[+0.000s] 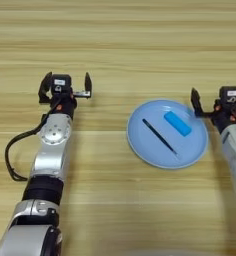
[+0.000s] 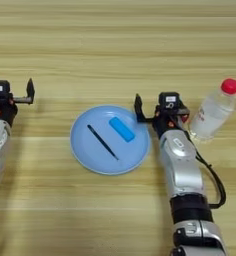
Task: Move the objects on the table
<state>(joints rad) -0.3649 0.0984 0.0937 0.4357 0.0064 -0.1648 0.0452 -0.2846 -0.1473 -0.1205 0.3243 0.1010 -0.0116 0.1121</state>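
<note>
On the table [image 1: 115,40] lies a round light blue plate [image 1: 190,150] with both objects on it. The thin black stick [image 1: 160,136] lies diagonally across the plate's middle. The small bright blue block [image 1: 177,123] rests just right of it, toward the plate's far side. My left gripper [image 1: 66,86] stands open and empty above the table, well to the left of the plate. My right gripper [image 2: 161,111] is open and empty too, at the plate's right rim, with one black finger [image 2: 138,107] just over that edge.
A clear plastic bottle [image 2: 212,112] with a red cap [image 2: 230,86] stands upright on the table immediately right of the right gripper. A black cable [image 1: 12,155] loops beside the left forearm.
</note>
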